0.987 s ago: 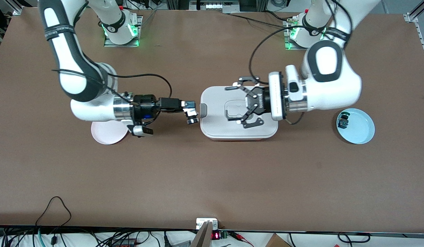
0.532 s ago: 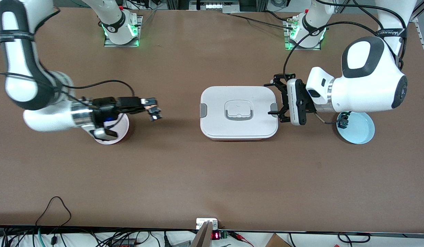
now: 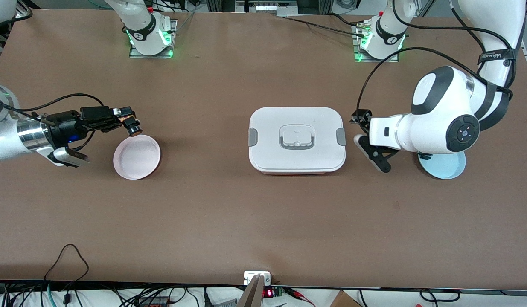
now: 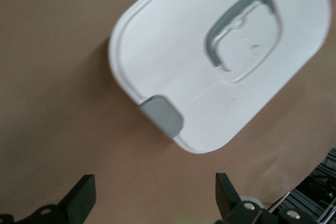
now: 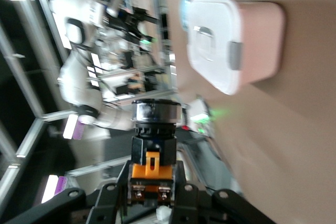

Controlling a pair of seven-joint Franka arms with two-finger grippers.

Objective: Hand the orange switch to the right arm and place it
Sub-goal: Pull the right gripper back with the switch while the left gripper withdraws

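My right gripper [image 3: 127, 118] is shut on the orange switch [image 3: 133, 126], a small black button part with an orange band. It holds the switch in the air over the rim of the pink plate [image 3: 136, 164]. In the right wrist view the switch [image 5: 154, 145] sits between the fingers of the right gripper [image 5: 152, 195]. My left gripper [image 3: 362, 136] is open and empty, well above the table between the white lunch box [image 3: 296, 138] and the blue plate [image 3: 453, 168]. In the left wrist view the left gripper [image 4: 155, 203] has its jaws wide apart with bare table between them.
The lunch box with its grey clips and handle stands shut mid-table and also shows in the left wrist view [image 4: 220, 61] and the right wrist view [image 5: 231, 40]. The left arm's body hides the back part of the blue plate. Both arm bases stand along the table's edge farthest from the front camera.
My right gripper has carried the switch from beside the lunch box to over the pink plate's rim. My left gripper has drawn back off the lunch box toward the blue plate.
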